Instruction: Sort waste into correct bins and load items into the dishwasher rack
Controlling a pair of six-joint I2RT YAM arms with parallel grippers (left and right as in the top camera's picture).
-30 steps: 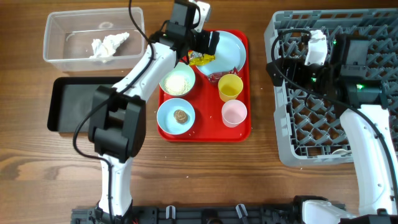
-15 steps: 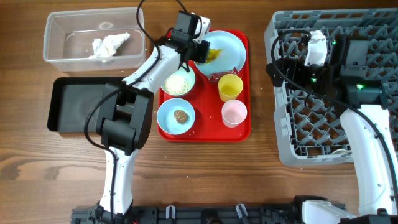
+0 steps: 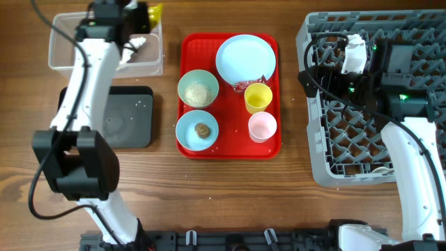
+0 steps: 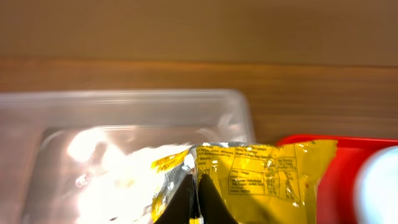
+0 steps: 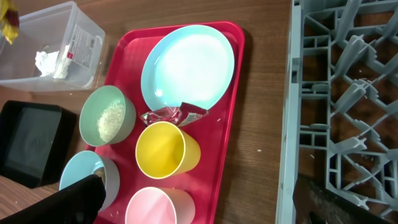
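My left gripper is shut on a yellow wrapper, held over the right end of the clear tub. In the left wrist view the black fingertips pinch the wrapper above the tub, where crumpled white tissue lies. My right gripper hangs open over the left edge of the grey rack, nothing between its fingers. On the red tray sit a blue plate, a rice bowl, a bowl with a brown bit, a yellow cup, a pink cup and a red wrapper.
The black tray lies just below the clear tub, partly under my left arm. The rice grains are in a bowl on the red tray near the cups. Bare wood separates the red tray from the rack.
My left gripper closed on the yellow wrapper by the plate, lifted it off the red tray and swung left to above the clear tub. The right arm has not moved.
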